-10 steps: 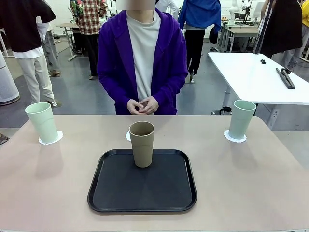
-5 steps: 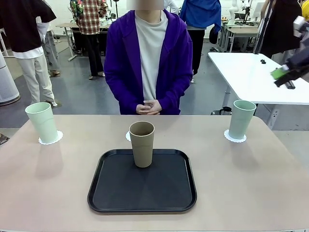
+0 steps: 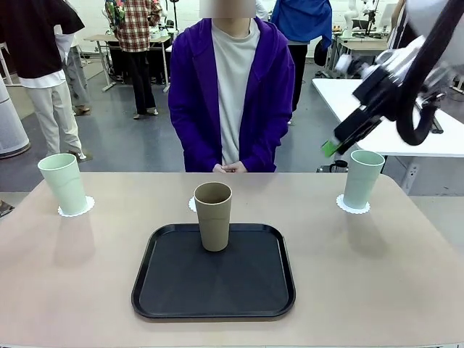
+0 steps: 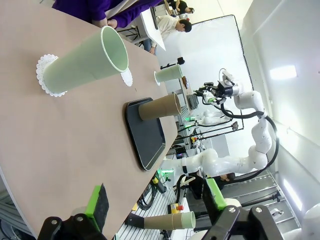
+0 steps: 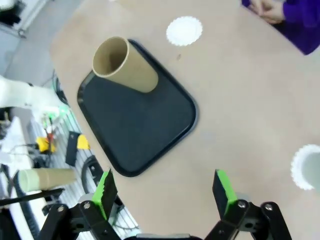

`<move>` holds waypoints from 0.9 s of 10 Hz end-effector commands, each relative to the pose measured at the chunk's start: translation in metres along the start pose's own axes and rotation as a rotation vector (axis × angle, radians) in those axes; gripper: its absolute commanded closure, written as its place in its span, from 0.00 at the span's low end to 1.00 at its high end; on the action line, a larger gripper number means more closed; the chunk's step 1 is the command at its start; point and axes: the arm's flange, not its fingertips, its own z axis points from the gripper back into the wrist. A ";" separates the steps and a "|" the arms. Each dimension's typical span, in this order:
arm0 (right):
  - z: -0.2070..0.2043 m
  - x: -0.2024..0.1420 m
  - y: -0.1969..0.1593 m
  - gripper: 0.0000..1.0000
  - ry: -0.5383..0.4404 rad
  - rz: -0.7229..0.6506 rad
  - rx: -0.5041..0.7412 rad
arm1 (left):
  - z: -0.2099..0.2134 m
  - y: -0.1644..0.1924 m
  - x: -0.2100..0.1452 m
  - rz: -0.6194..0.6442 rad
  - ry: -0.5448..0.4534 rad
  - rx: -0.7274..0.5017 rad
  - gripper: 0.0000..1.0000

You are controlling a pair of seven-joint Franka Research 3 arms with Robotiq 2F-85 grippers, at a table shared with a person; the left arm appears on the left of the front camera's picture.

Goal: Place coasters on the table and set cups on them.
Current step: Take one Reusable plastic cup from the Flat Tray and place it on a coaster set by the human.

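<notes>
On the pinkish-beige table (image 3: 377, 283) a black tray (image 3: 214, 315) is laid toward the robot's side, and the brown cup (image 3: 213, 216) is stood upright on its far half. The left green cup (image 3: 63, 183) is set on the left coaster (image 3: 78, 209) by the far left corner. The right green cup (image 3: 362, 178) is set on the right coaster (image 3: 353, 206) by the far right corner. The middle coaster (image 5: 184, 30) is seen bare just beyond the tray. At the far edge a person (image 3: 232, 87) in a purple jacket is stood with hands (image 3: 232, 168) clasped. Behind, a grey floor (image 3: 123, 148), a white table (image 3: 384, 109) and other people are seen.

From the front the middle coaster is mostly hidden by the brown cup. From the right wrist, looking down, it is shown whole and apart from the tray. The right gripper (image 5: 165, 192) is held in the air, above and just left of the right green cup in the front view, where a single green pad can be made out. Its own camera shows both fingers spread wide with nothing between them. The left gripper (image 4: 154, 200) is also spread and empty, near the table's left end. The left green cup is nearest to it, the other cups are lined up beyond, and the right arm (image 4: 260, 140) is raised far off.
</notes>
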 end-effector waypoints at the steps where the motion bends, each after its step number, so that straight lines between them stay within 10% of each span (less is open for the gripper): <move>1: -0.038 0.002 0.001 0.00 0.103 0.059 -0.040 | 0.002 -0.002 0.000 0.007 -0.004 0.005 0.00; 9: -0.116 0.003 0.012 0.00 0.227 0.118 -0.024 | 0.002 -0.002 0.000 0.007 -0.004 0.005 0.00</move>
